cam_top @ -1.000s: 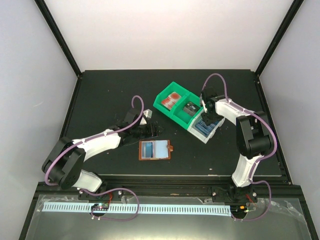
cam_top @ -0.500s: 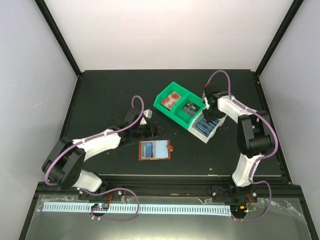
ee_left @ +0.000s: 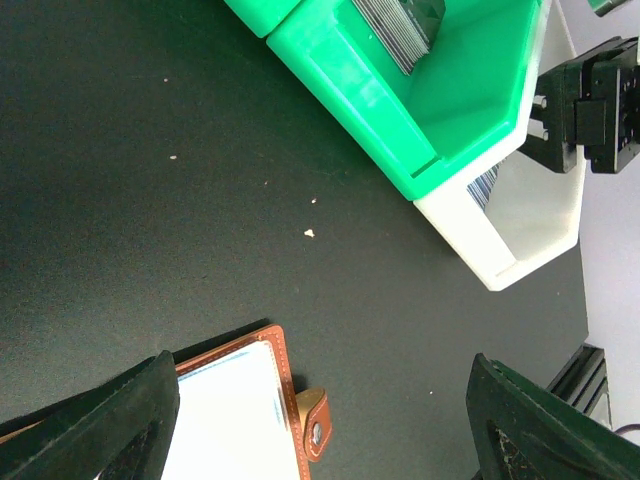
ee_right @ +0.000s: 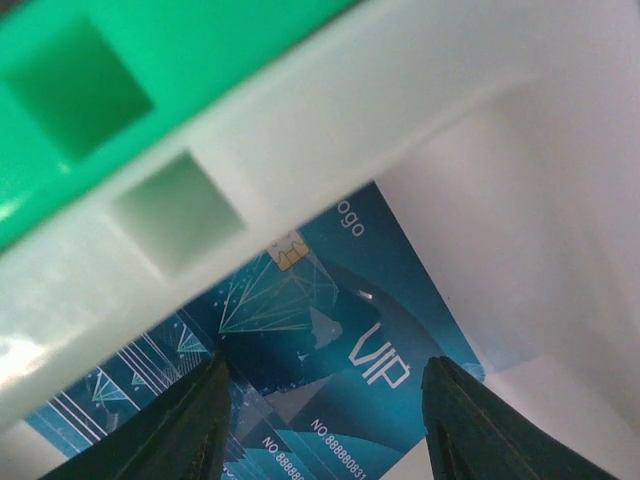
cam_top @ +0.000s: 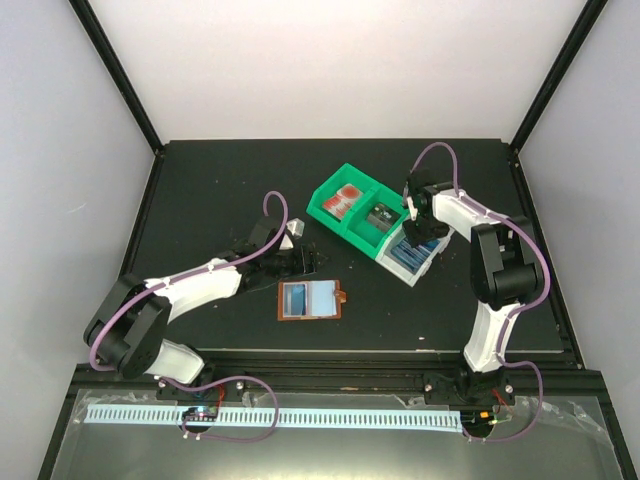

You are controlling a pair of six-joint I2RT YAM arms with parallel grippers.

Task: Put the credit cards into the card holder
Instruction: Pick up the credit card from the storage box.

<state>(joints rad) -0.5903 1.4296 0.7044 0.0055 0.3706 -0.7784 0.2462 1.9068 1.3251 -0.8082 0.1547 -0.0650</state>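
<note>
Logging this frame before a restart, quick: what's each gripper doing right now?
Left gripper: open, holding nothing, near the card holder.
Right gripper: open, holding nothing, over blue credit cards in the pale bin.

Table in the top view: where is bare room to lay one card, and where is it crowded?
Bare: the far-left table between back edge and green bin; the near strip right of the card holder, below the pale bin. Crowded: where the right gripper sits at the pale bin, and between left gripper and card holder.
</note>
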